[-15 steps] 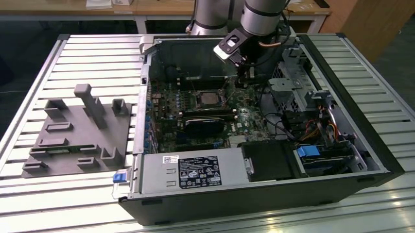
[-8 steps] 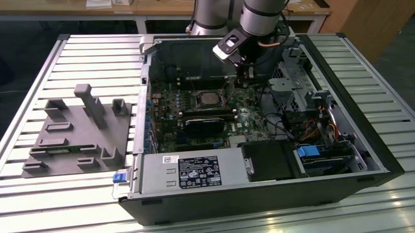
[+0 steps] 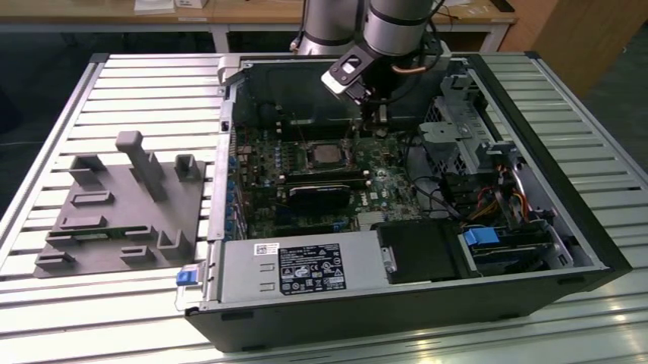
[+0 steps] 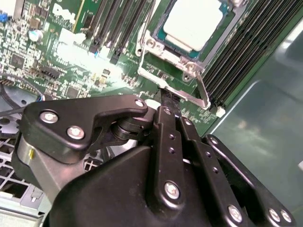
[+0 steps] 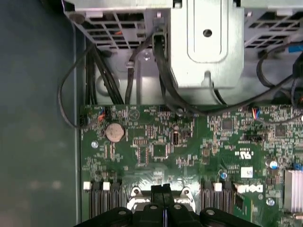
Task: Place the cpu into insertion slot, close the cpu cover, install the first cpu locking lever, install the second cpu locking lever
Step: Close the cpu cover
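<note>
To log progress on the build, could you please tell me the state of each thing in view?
cpu: seated flat, top showing
cpu cover: apparently down around the cpu
gripper: shut, tips beside the cover's edge
computer case: open, side panel off

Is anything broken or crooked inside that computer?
Nothing stands out. The cpu lies flat and square inside the cpu cover, and the gripper is down close beside them. No loose bits, spills or damage show on the green board.
</note>
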You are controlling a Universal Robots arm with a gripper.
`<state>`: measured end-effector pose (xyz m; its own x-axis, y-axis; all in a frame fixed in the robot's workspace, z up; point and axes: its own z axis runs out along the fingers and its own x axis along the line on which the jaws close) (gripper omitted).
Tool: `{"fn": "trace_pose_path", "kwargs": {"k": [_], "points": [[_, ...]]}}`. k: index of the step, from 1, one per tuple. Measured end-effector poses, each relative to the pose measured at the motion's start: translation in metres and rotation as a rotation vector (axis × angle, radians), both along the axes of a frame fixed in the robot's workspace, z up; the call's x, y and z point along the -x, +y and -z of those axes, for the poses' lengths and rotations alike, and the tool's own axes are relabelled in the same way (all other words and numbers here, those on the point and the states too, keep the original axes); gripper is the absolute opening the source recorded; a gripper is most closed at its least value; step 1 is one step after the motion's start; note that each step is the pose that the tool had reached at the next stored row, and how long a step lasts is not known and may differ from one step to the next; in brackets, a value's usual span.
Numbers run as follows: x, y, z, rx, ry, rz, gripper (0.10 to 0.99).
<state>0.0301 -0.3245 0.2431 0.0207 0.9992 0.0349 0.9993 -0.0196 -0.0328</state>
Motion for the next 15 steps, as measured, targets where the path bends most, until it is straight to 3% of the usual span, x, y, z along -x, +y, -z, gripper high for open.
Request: {"fn": "trace_pose_path", "kwargs": {"k": [7, 15], "points": [[0.0119, 0.0, 0.0, 0.0, -0.01, 0.0, 0.106], [0.019, 0.0, 0.0, 0.0, -0.0142, 0.0, 0.106]]}}
